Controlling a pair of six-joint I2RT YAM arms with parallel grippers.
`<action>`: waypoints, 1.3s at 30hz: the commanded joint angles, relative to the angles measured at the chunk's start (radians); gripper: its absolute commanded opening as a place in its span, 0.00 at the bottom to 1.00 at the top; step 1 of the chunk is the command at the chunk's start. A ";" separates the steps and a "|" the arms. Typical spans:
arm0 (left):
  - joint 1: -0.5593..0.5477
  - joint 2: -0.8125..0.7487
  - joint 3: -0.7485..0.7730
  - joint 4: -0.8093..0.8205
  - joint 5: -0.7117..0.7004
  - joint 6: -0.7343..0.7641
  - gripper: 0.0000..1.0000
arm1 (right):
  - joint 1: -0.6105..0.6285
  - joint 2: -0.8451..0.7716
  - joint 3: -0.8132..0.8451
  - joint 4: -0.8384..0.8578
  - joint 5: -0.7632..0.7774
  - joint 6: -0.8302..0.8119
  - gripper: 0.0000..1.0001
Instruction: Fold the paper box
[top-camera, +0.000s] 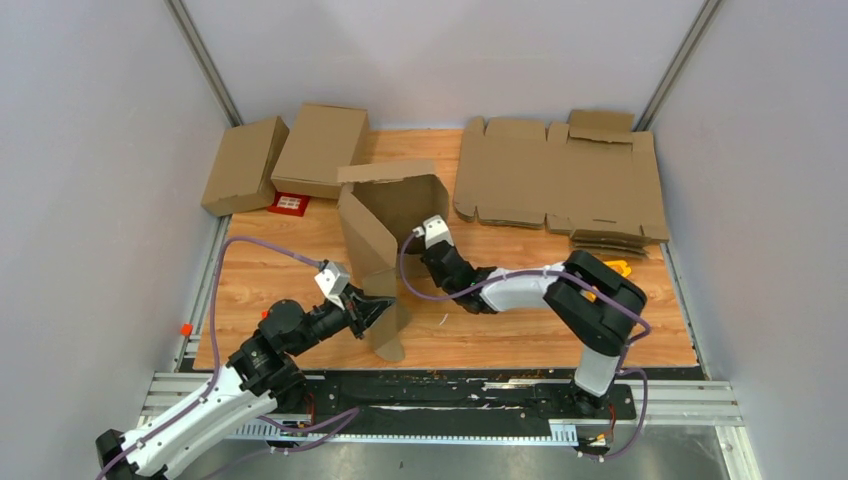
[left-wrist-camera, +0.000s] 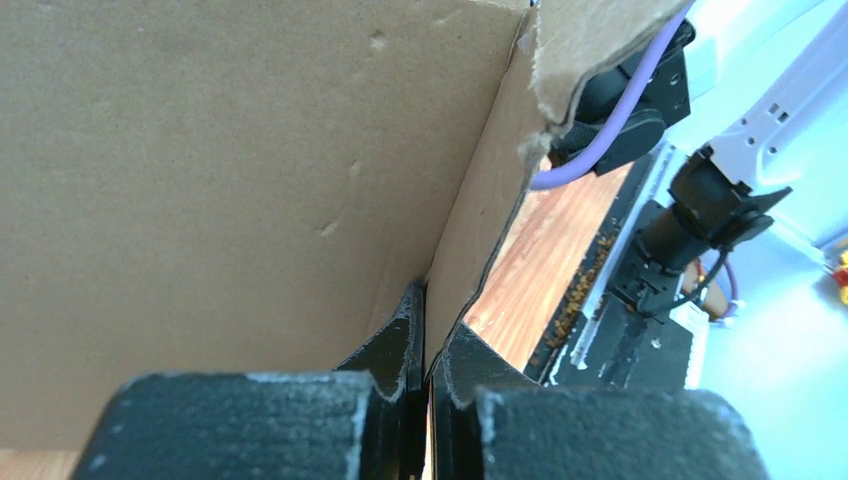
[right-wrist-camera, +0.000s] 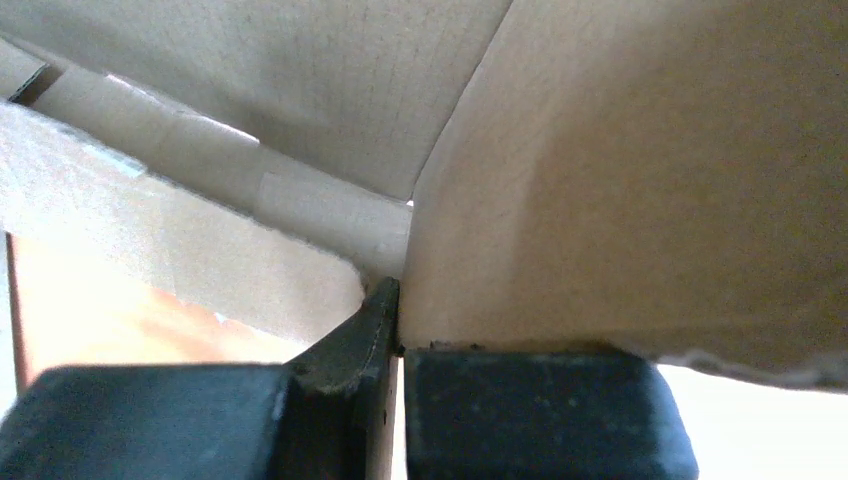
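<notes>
The paper box (top-camera: 385, 215) is plain brown cardboard standing upright and half-formed at the table's middle, with its top flap tilted back. My left gripper (top-camera: 378, 308) is shut on the box's near lower flap. In the left wrist view the fingers (left-wrist-camera: 428, 330) pinch a thin cardboard edge (left-wrist-camera: 470, 250). My right gripper (top-camera: 428, 224) is at the box's right wall and shut on it. In the right wrist view its jaws (right-wrist-camera: 400, 320) clamp the panel (right-wrist-camera: 640, 170), and the box's inner folds show beyond.
Two folded cartons (top-camera: 243, 165) (top-camera: 320, 148) stand at the back left with a small red card (top-camera: 290, 204) beside them. A wide sheaf of flat notched cardboard (top-camera: 560, 175) lies at the back right. A yellow item (top-camera: 618, 267) sits behind the right arm.
</notes>
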 joint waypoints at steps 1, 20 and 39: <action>0.001 0.067 -0.016 0.038 0.063 -0.053 0.05 | -0.014 -0.147 -0.104 -0.158 0.069 0.093 0.00; 0.001 0.092 -0.006 0.046 0.119 -0.048 0.04 | -0.014 -0.470 -0.421 0.018 -0.103 0.044 0.70; 0.001 0.085 0.005 0.008 0.114 -0.034 0.03 | 0.014 -0.529 -0.325 -0.392 -0.023 0.182 1.00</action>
